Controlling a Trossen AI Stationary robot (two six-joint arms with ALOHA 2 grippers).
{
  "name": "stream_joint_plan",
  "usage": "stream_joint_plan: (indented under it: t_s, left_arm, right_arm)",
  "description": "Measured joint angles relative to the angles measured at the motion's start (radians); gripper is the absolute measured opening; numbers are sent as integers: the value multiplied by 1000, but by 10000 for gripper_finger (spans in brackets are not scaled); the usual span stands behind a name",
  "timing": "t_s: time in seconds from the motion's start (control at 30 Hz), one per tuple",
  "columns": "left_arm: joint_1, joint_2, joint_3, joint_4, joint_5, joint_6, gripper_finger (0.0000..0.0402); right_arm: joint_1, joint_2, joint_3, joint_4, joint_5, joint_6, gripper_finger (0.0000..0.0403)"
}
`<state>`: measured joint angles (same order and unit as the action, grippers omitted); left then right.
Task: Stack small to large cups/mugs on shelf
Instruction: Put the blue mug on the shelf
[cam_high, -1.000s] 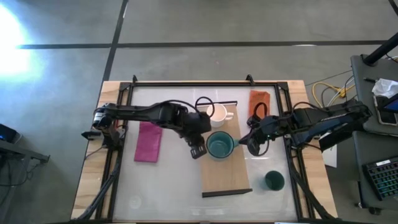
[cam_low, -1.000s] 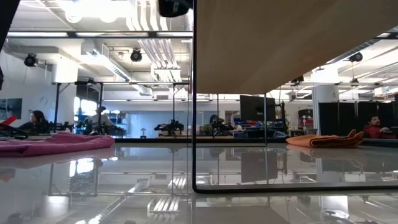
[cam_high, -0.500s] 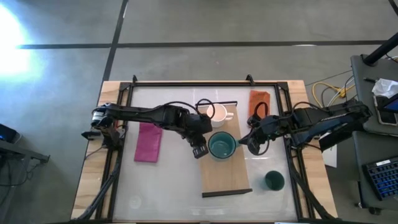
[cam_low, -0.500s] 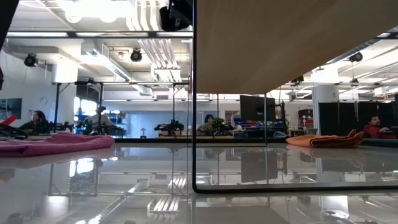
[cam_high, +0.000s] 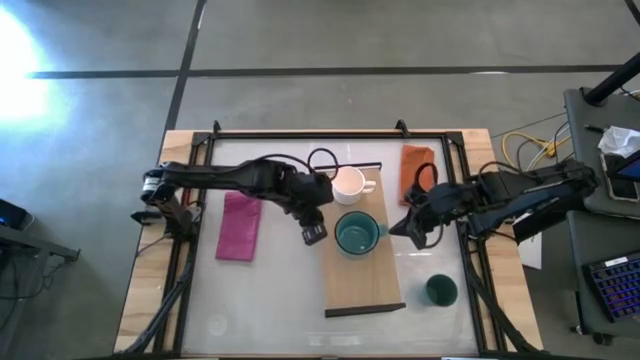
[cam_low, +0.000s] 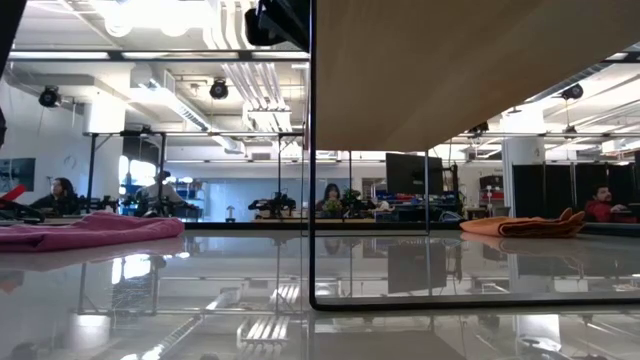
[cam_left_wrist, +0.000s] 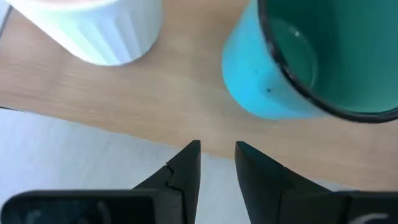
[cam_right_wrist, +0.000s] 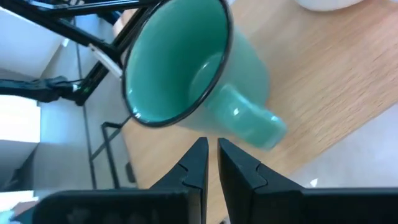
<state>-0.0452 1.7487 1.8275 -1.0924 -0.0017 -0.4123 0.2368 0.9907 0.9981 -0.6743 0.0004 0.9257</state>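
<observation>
High view: the light-wood shelf (cam_high: 362, 270) lay lengthwise at the table's middle, a thin black rail at each short end. On it stood the white mug (cam_high: 347, 184) at the far end and the teal mug (cam_high: 355, 233) mid-board, rim up, with its handle toward the right arm. The dark green cup (cam_high: 440, 290) stood off the board on the table, near its right edge. A magenta cloth (cam_high: 240, 227) lay to the left and an orange cloth (cam_high: 416, 166) at the far right. The left gripper (cam_high: 312, 232) hung just left of the teal mug, its arm reaching in from the left edge. The right gripper (cam_high: 405, 226) pointed at the teal mug's handle from the right.

Low view: the shelf's underside (cam_low: 470, 70) filled the upper right above one black rail (cam_low: 312, 200). Both cloths lay on the tabletop.

Left wrist view: the fingers (cam_left_wrist: 186, 171) stood narrowly apart, holding nothing, just short of the board's edge, with both mugs beyond.

Right wrist view: the fingers (cam_right_wrist: 198, 165) sat nearly together and empty, just before the teal mug's handle (cam_right_wrist: 252, 121).
</observation>
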Motion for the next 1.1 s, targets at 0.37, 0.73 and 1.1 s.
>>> stream_joint_plan:
  t_s: [0.37, 0.73, 1.1]
  left_arm:
    - [0, -18, -1, 38, -18, 7, 86]
    - [0, -18, -2, 126, -27, 82, 86]
    - [0, -18, -2, 110, -27, 138, 86]
  right_arm:
    - [62, 93, 0, 74, 27, 89, 29]
    - [62, 186, 0, 169, 56, 123, 29]
    - [62, 156, 0, 163, 150, 164, 29]
